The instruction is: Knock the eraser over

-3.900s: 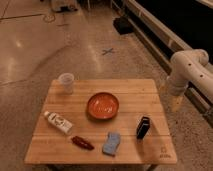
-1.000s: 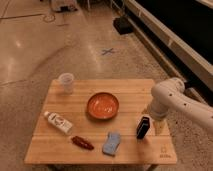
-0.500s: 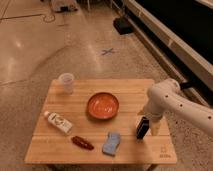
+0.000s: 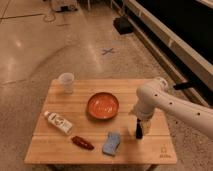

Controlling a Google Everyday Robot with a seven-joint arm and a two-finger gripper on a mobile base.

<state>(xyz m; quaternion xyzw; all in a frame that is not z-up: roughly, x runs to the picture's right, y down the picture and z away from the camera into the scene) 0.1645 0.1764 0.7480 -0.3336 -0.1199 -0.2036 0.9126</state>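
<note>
1. Broadly, the wooden table (image 4: 75, 107) carries an orange bowl (image 4: 103, 105) at its middle, with a white bottle (image 4: 58, 122), a clear cup (image 4: 66, 82), a blue pad (image 4: 112, 143) and a dark red item (image 4: 82, 143) spread around it.
2. Reaching in from the right, the white arm (image 4: 170, 105) bends down over the table's right side.
3. At the arm's tip, the gripper (image 4: 141, 125) hangs just above the eraser (image 4: 139, 130).
4. Standing upright, the eraser sits right of the blue pad.
5. A short sideways push near its top should tip it; a low push would likely only slide it.
</note>
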